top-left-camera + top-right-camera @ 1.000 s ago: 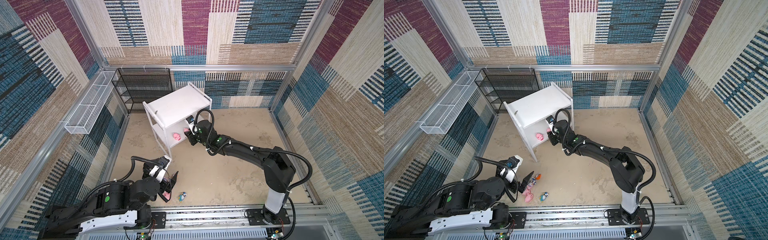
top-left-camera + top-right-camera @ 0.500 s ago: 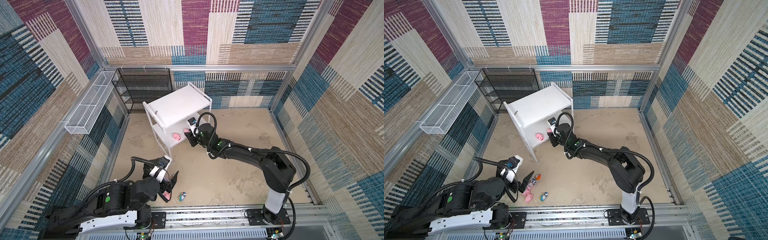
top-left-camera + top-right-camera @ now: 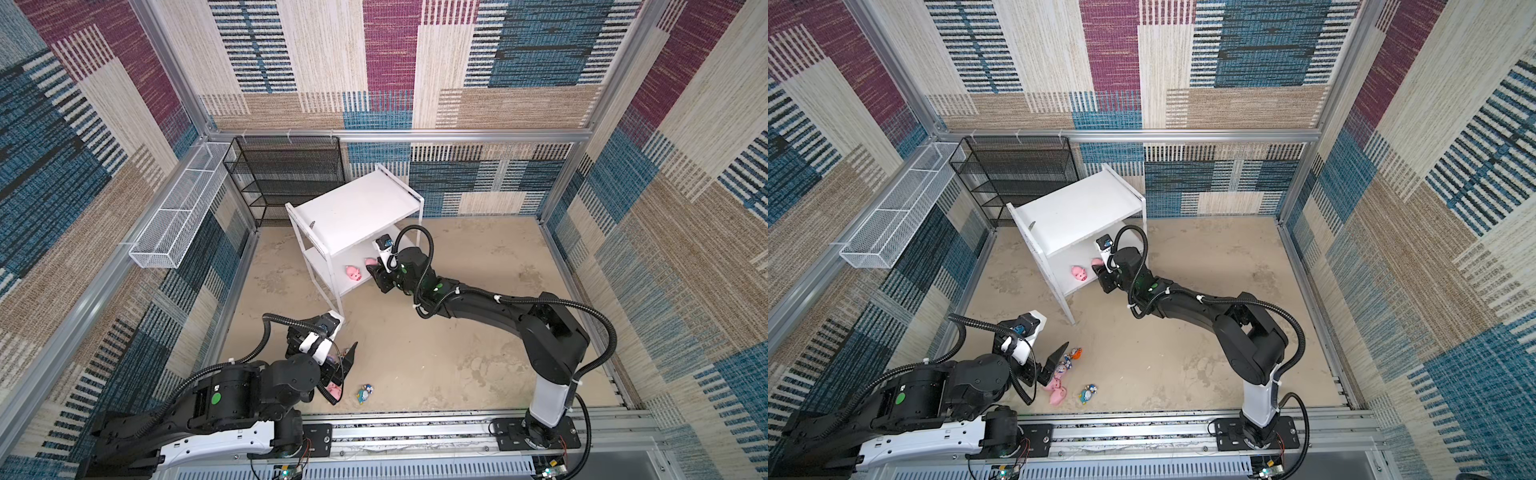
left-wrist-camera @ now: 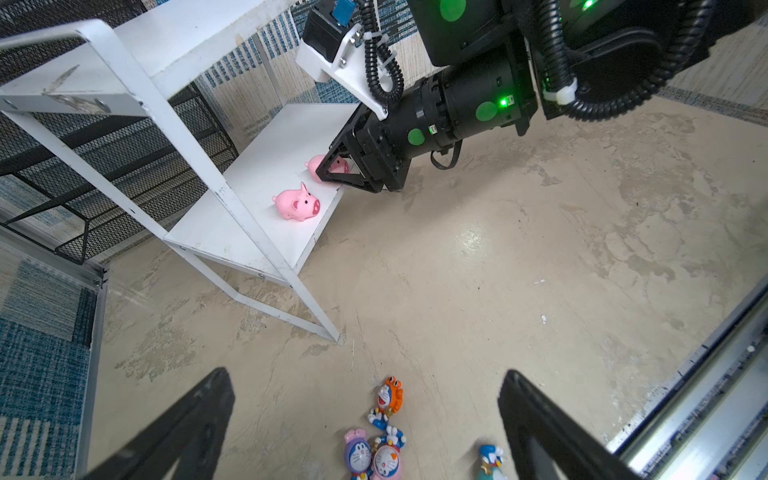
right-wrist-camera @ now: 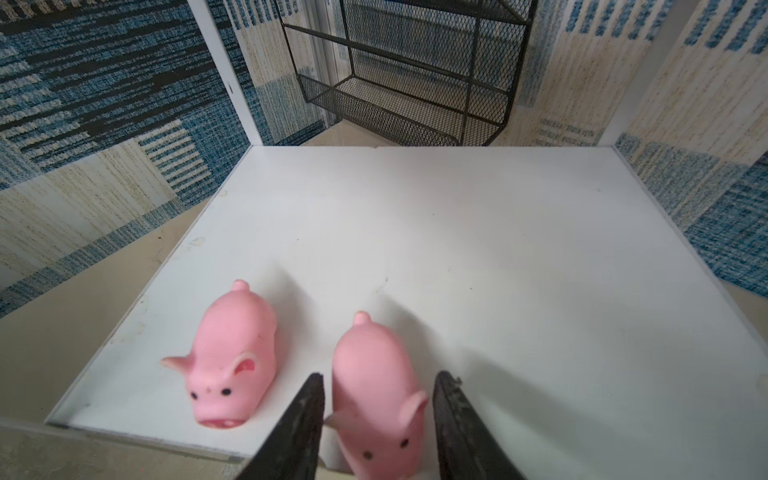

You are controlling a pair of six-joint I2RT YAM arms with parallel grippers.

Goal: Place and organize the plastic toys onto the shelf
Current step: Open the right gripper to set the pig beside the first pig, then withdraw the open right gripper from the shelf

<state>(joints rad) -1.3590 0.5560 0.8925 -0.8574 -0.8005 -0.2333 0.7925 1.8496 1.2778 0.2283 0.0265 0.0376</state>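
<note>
Step in hand: setting the second pig [image 5: 370, 353] on the shelf [image 3: 357, 208], lower board [image 5: 457, 228].

Right end effector [image 5: 379, 375] is straddling it at lower centre of the right wrist view. Fingers are standing slightly apart with thin gaps showing, seemingly not pinching. It is resting just beside the first pig [image 5: 237, 345].

Next move is calling for a straight back-out, nudging neither.

Left end effector [image 4: 365, 375] is hovering, spread wide, over the pile on the desk [image 3: 457, 353].

Count: two pigs shelved; apparently two more pigs [image 3: 1057, 397] lying on the desk, partly hidden; four figurines [image 4: 390, 397] beside them.
</note>
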